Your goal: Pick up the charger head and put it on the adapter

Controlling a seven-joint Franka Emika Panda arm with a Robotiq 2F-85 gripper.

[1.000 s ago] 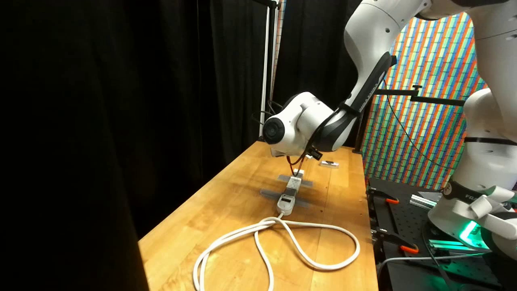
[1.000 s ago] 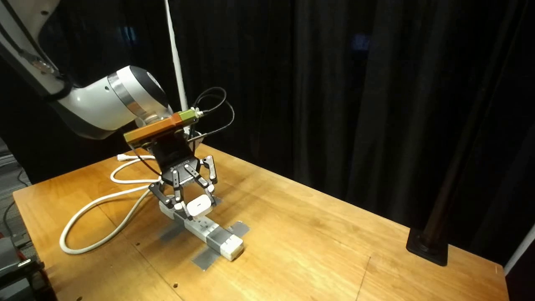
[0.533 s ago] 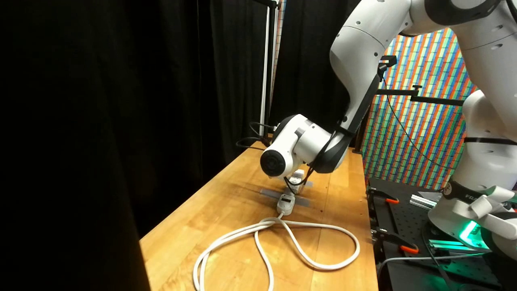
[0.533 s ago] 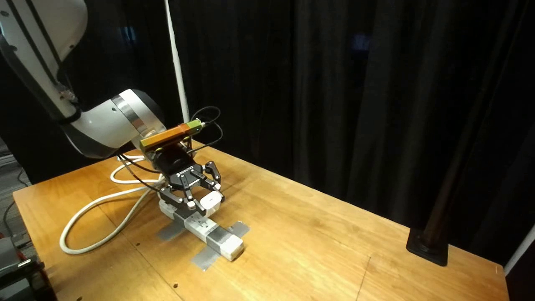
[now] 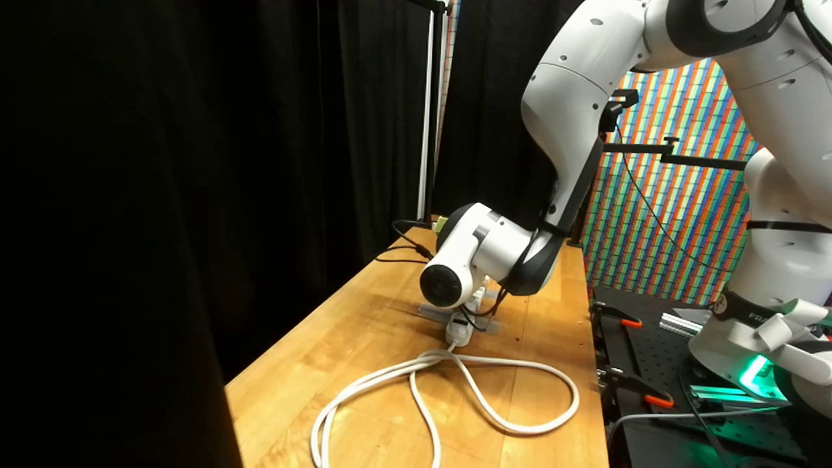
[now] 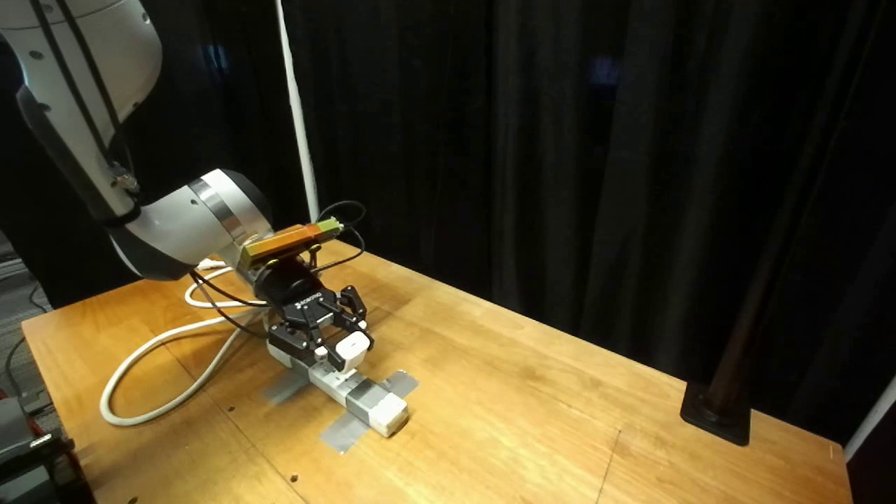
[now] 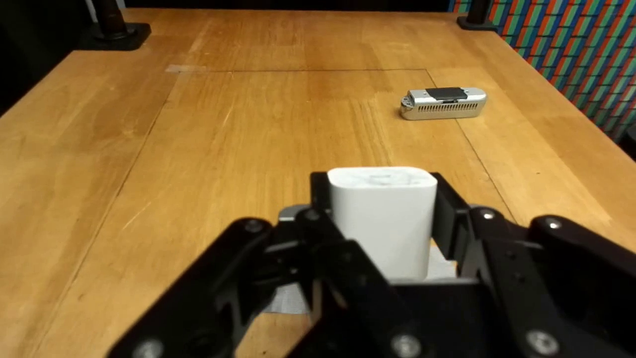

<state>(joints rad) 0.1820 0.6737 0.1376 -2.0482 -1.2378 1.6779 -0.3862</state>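
My gripper (image 7: 382,219) is shut on the charger head (image 7: 381,228), a white rounded block, with a black pad on each side. The charger head also shows in an exterior view (image 6: 353,345), slightly tilted, over the middle of the adapter. The adapter (image 6: 329,379) is a long white power strip taped to the table. I cannot tell whether the charger head touches it. In the wrist view the gripper hides the charger head's lower end and most of the adapter. In an exterior view the wrist hides the gripper and charger head; the adapter's cord end (image 5: 459,333) shows.
Grey tape strips (image 6: 345,432) hold the adapter down. Its thick white cord (image 5: 539,430) loops over the table. A small silver device with a dark top (image 7: 443,105) lies farther off. Black pole bases stand at the table's edges, one at the left (image 7: 114,37).
The arm has come down toward the adapter, carrying the charger head with it. The charger head has moved lower and closer over the strip. The adapter has stayed in place.
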